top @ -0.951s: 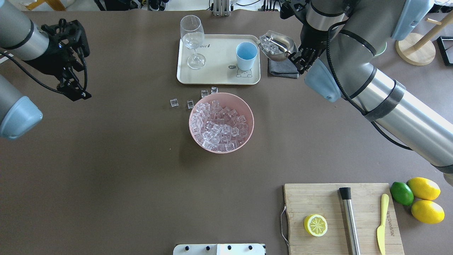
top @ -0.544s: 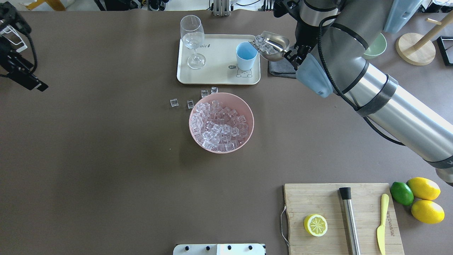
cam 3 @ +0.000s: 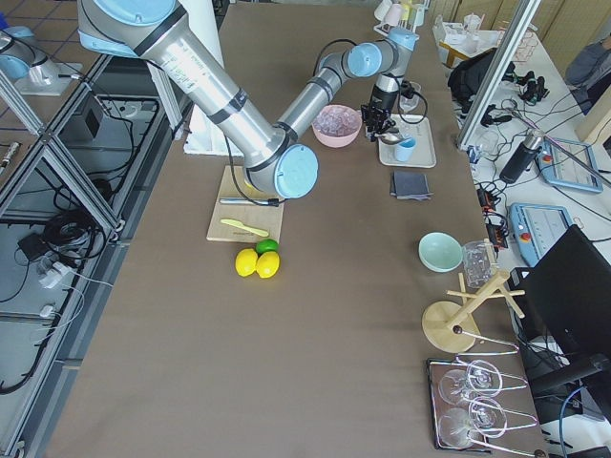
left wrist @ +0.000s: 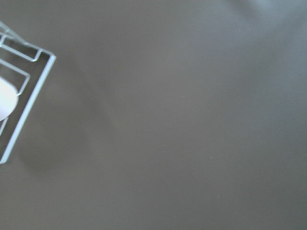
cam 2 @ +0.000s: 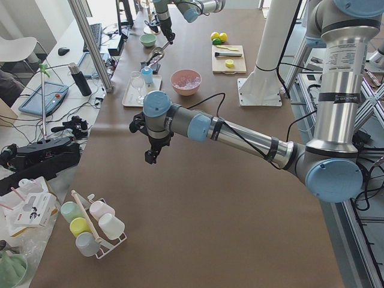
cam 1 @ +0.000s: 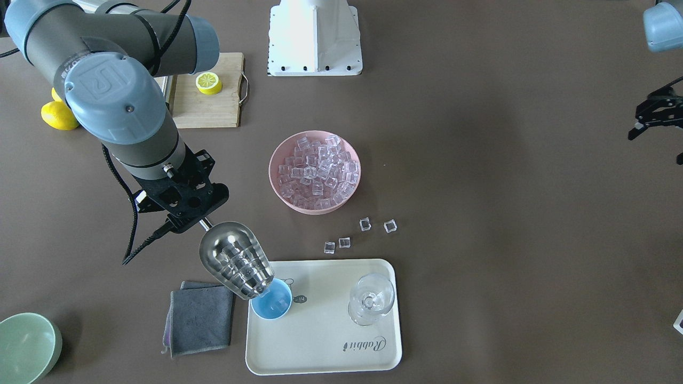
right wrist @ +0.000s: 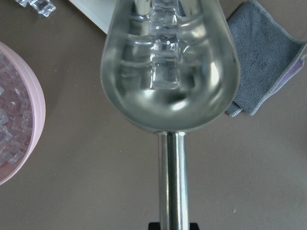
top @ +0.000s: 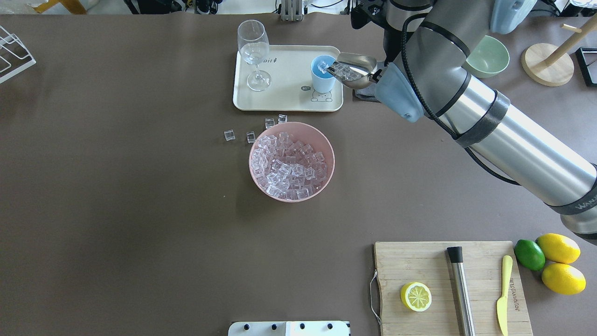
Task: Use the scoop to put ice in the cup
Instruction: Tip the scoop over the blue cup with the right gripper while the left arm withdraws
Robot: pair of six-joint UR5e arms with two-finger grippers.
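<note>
My right gripper (cam 1: 188,212) is shut on the rod handle of the steel scoop (cam 1: 236,260). The scoop is tilted with its mouth over the light-blue cup (cam 1: 273,305), which stands on the cream tray (cam 1: 320,352). In the overhead view, ice cubes (top: 344,71) lie in the scoop (top: 357,71), and one cube is at the rim of the cup (top: 322,80). The right wrist view shows ice (right wrist: 165,72) in the trough. The pink bowl (top: 329,173) holds many cubes. My left gripper (cam 1: 656,148) is open and empty, far off at the table's left end.
A wine glass (top: 254,51) stands on the tray (top: 284,100). Several loose cubes (top: 252,136) lie between tray and bowl. A grey cloth (cam 1: 200,317) lies under the scoop. A green bowl (top: 487,58), a cutting board (top: 443,317) and a cup rack (cam 2: 90,225) stand further off.
The right gripper has moved the scoop slightly left at the cup and turned it a little, with a cube now at the cup's rim. The left arm has moved left, out of the overhead view.
</note>
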